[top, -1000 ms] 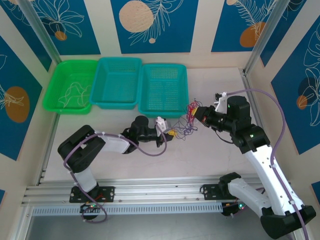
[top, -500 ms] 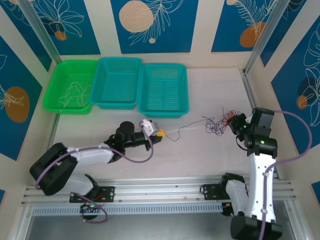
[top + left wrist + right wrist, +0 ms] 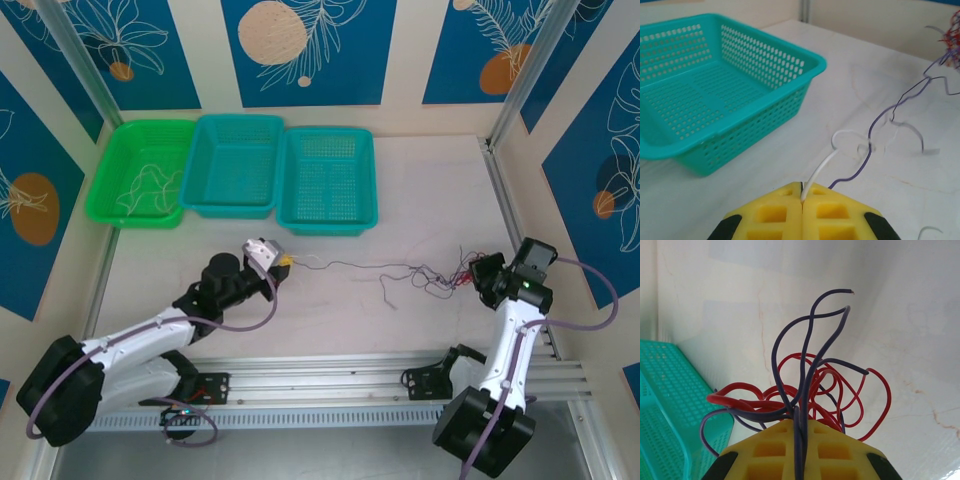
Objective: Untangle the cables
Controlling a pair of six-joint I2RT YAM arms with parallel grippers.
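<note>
Cables [image 3: 400,270] strung out between two closed grippers.
The whitish wire [image 3: 820,172] is pinched by the left gripper [image 3: 801,201] at 9 o'clock, red and dark strands [image 3: 740,388] by the right gripper [image 3: 800,430] at 3; gripped ends are hidden.

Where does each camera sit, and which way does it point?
Top external: above and behind the arms, looking down on the table, the row of baskets, the left arm and right arm.
Left wrist: on the left arm, looking past the shut left gripper along a white cable toward a teal basket.
Right wrist: on the right arm, looking past the shut right gripper at its red and dark cables.
Shared: top and left wrist both show the stretched strand.
</note>
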